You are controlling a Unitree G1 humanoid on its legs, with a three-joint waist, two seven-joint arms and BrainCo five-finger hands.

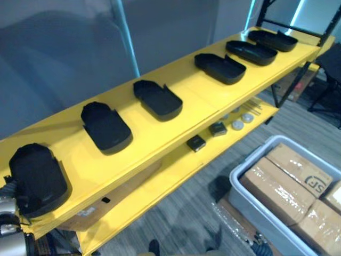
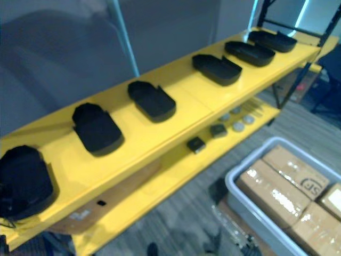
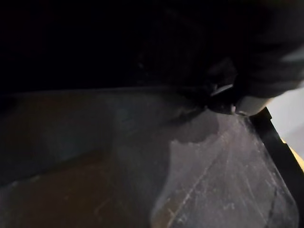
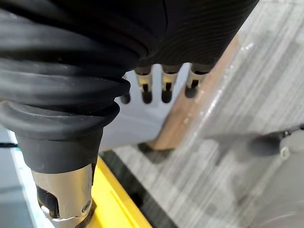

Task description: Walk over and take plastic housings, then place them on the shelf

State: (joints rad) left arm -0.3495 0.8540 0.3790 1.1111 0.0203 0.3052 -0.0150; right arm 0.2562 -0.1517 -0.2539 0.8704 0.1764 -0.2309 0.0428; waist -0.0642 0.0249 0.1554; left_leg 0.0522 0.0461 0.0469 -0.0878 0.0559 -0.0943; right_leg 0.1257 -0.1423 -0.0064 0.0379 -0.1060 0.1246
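Along the wall ahead runs the yellow shelf (image 1: 186,109), its long top board slanting away toward the far right, with a lower board (image 1: 176,166) beneath it. On the floor to the right of the shelf stands a grey bin (image 1: 241,198) packed with wrapped cardboard boxes (image 1: 274,192).

Six black plastic housings (image 1: 157,98) lie in a spaced row along the top board, the far ones closer together, so most of the placing looks done. The nearest housing (image 1: 37,178) sits at the left end, close to the board's front edge. From here I cannot tell whether it rests fully on the board or is partly carried.

The left robot hand (image 3: 251,104) is right up against something dark, and I take that to be the nearest housing. Its wrist view is too dark to settle whether it grips or has let go. The right robot hand (image 4: 167,81) hangs over the floor by the bin, its fingers straight and apart, carrying nothing.

Small black blocks (image 1: 196,143) and round silver discs (image 1: 237,125) lie on the lower board and seem no part of the job.

My judgement is that this is the tail of one placement. What is left is to seat the end housing squarely and free the left robot hand. No stock of unplaced housings shows, so I cannot say whether more trips are needed.
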